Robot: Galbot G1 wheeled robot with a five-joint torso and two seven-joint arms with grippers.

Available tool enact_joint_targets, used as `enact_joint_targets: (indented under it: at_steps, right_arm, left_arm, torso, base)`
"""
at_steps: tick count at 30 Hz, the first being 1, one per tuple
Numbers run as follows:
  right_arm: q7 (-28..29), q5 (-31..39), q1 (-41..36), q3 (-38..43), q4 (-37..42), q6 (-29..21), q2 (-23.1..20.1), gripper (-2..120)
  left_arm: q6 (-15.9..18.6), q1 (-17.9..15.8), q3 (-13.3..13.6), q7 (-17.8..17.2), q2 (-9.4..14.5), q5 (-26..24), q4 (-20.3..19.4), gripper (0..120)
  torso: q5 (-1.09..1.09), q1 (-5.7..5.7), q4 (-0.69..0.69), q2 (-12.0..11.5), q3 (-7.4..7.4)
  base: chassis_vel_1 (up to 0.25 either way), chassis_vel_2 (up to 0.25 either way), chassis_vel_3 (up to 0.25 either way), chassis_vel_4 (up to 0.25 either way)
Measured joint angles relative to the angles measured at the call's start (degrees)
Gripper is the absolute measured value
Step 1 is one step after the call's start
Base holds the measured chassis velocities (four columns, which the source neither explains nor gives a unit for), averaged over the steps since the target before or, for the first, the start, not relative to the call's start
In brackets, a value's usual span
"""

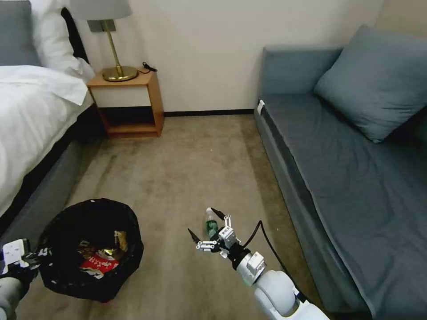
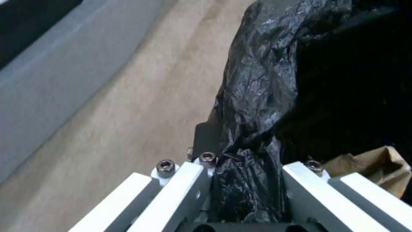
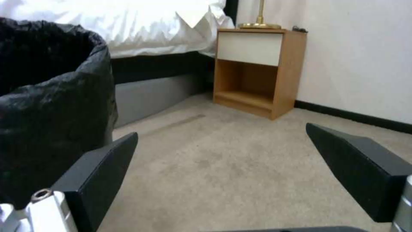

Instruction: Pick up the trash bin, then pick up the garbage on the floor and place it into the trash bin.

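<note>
The trash bin (image 1: 66, 231), lined with a black bag, is at the lower left of the head view. My left gripper (image 1: 33, 257) is shut on its near rim; the left wrist view shows the fingers (image 2: 189, 180) pinching the bag (image 2: 257, 96). In the bin lie a red-and-white wrapper (image 1: 98, 265), a gold wrapper (image 1: 118, 241) and a tan paper bag (image 2: 378, 167). A small green-labelled bottle (image 1: 211, 226) stands on the floor (image 1: 187, 169). My right gripper (image 1: 201, 220) hangs open well above the bottle. From the right wrist, the open gripper (image 3: 221, 132) faces carpet, with the bin (image 3: 47, 106) beside it.
A white-sheeted bed (image 1: 31, 111) runs along the left, close to the bin. A wooden nightstand (image 1: 129, 100) with a brass lamp (image 1: 116, 66) stands at the back wall. A grey-blue sofa (image 1: 338, 169) with a cushion (image 1: 378, 80) lines the right. Open carpet lies between.
</note>
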Motion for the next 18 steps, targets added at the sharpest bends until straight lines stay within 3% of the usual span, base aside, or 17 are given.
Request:
enact_joint_targets:
  at_steps: [8,11,13,17,18]
  right_arm:
    - [1.9,-0.9,0.8,-2.8,-0.4,-3.8,-1.1,100]
    - [9.1,-0.5,2.2,-6.9,0.6,-12.4,-2.4,100]
    - [10.5,0.4,2.7,-7.8,0.8,-14.2,-2.6,100]
    - [18.1,9.5,6.0,-12.2,2.2,-28.6,-2.2,100]
    - [18.1,9.5,6.0,-12.2,2.2,-28.6,-2.2,100]
  left_arm:
    - [0.0,-0.2,0.0,0.0,0.1,0.0,0.3,2]
    - [0.0,-0.1,-0.1,0.0,0.1,0.0,0.5,2]
    - [0.0,0.0,-0.1,0.0,0.1,0.0,0.5,2]
    - [0.0,0.2,-0.4,0.1,0.1,0.0,0.6,2]
    - [0.0,0.2,-0.4,0.1,0.1,0.0,0.6,2]
  torso:
    - [-0.01,0.00,0.00,0.0,0.00]
    - [-0.02,0.01,0.00,0.0,0.01]
    - [-0.02,0.01,-0.01,0.0,0.01]
    - [-0.01,0.00,0.00,0.0,0.00]
    - [-0.01,0.00,0.00,0.0,0.00]
  base:
    - [-0.218,0.222,0.219,-0.219]
    - [-0.193,0.187,0.193,-0.189]
    - [-0.162,0.181,0.125,-0.151]
    - [-0.064,0.049,0.065,-0.047]
    - [0.000,0.000,0.000,0.000]
